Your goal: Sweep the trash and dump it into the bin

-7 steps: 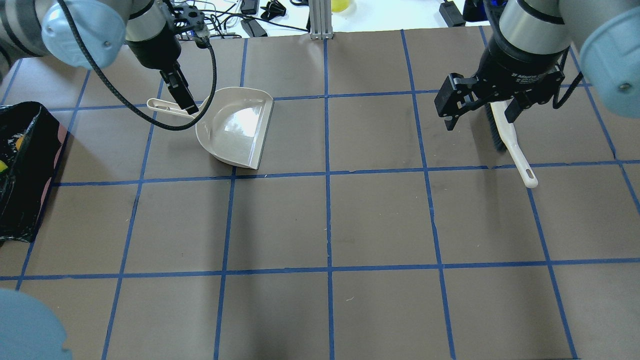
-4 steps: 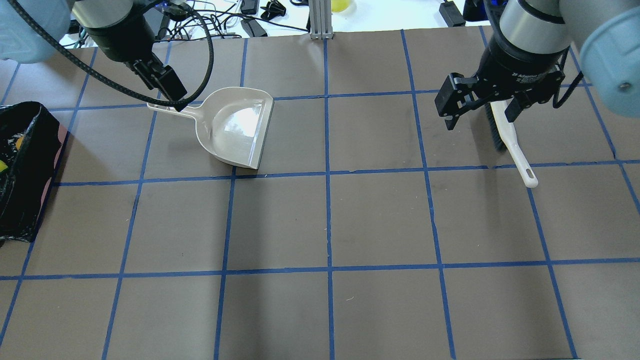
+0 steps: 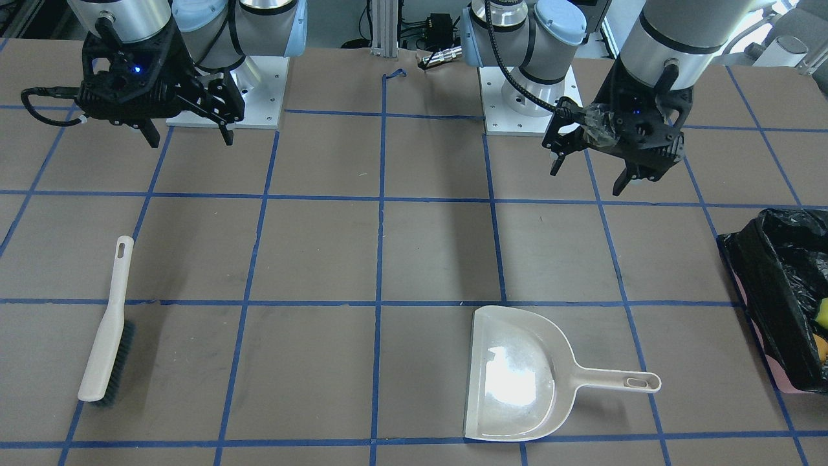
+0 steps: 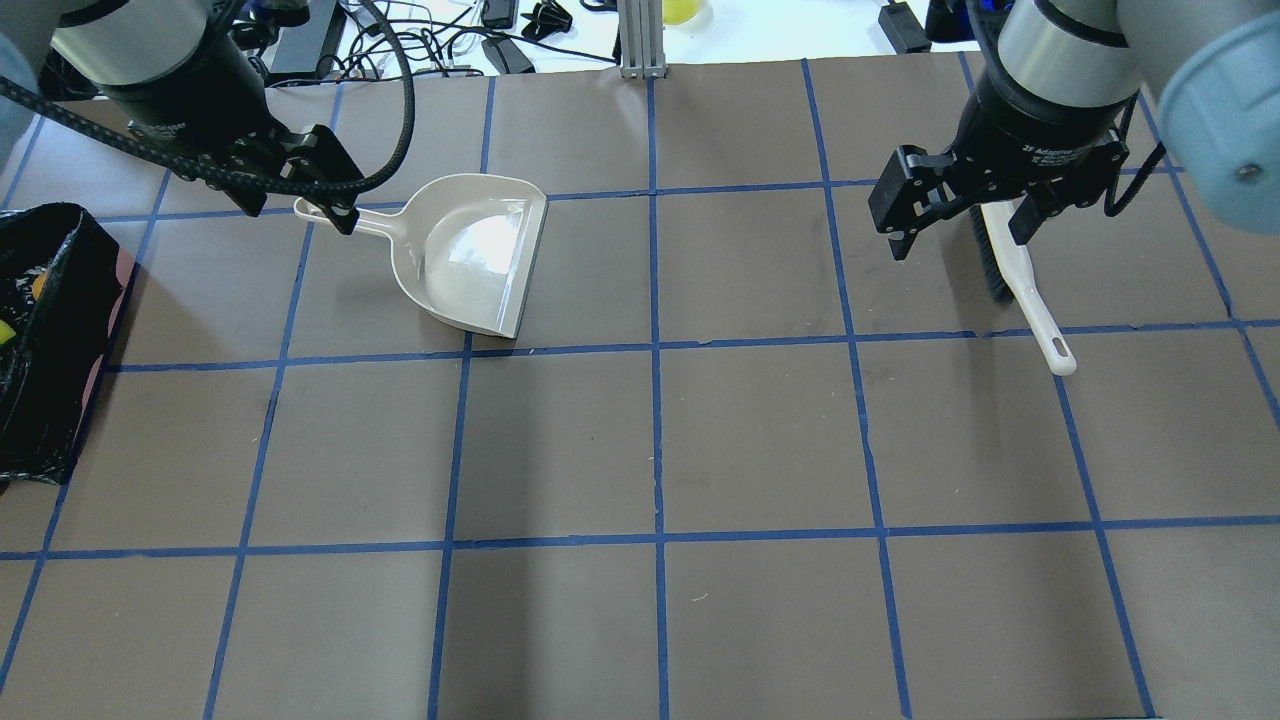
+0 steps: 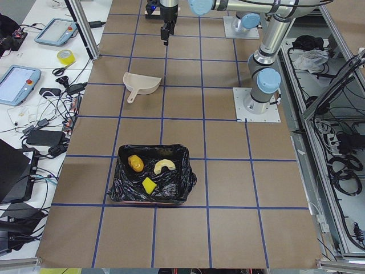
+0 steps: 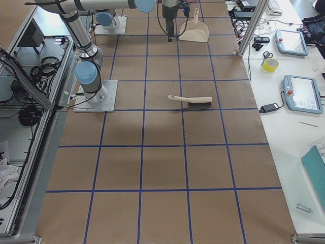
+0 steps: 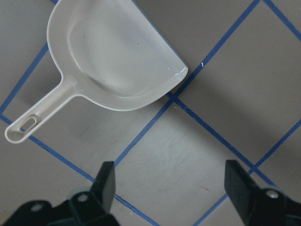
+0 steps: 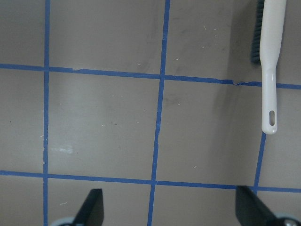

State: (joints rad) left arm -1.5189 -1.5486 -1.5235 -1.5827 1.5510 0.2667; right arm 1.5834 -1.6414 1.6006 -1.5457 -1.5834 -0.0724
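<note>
We find all three pieces of trash inside the bin (image 5: 187, 178), which stands on the table (image 4: 760, 440) at the robot's left end. The orange-brown lump (image 5: 136, 164) and the curved croissant-like piece (image 5: 163, 166) lie side by side on the black liner, and the yellow sponge wedge (image 5: 149, 185) lies just beside them, apart from both. The dustpan (image 3: 514, 375) lies flat on the table on the robot's left half, well apart from the bin, with its handle pointing toward the bin's end and its open mouth toward the table's middle. The left gripper (image 3: 587, 181) hangs above the table with its fingers spread wide and nothing between them; the left wrist view looks down on most of the dustpan from a height, so we record no contact. The brush (image 3: 107, 327) lies flat on the robot's right half, its handle end toward the robot and its bristles away. The right gripper (image 3: 191, 141) is likewise raised, fingers spread and holding nothing; its wrist view shows the brush at the upper right, clear of both fingers.
</note>
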